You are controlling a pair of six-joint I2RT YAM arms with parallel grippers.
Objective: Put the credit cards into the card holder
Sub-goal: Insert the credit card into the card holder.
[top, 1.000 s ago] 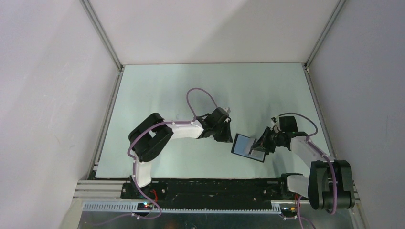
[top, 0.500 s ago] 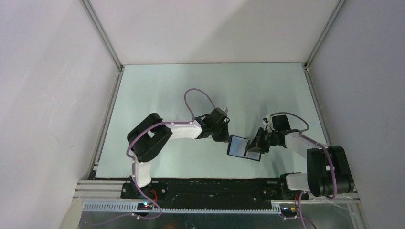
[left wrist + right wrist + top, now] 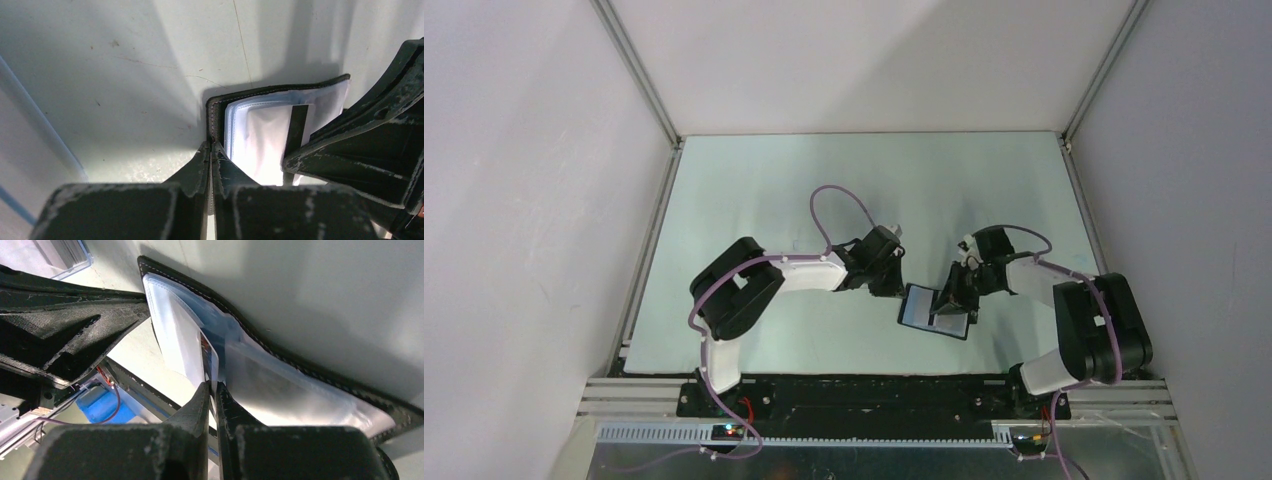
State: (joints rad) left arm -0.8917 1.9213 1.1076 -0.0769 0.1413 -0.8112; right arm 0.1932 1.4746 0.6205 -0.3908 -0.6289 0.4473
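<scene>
One card holder (image 3: 934, 312) | left gripper (image 3: 210, 146), 10 o'clock: squeezed tight on its edge | right gripper (image 3: 211, 386), 2 o'clock: pinching a credit card (image 3: 208, 356)

Bright, even light; left gripper (image 3: 210, 146) blurred close up.

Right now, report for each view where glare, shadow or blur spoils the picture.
Top external: even soft light, sharp, though the card holder is small. Left wrist: its pale pockets blow out white, the left gripper shut on its black edge looks soft, and shadows band the table. Right wrist: glare on the pockets, with the right gripper blurred close up around a credit card.
</scene>
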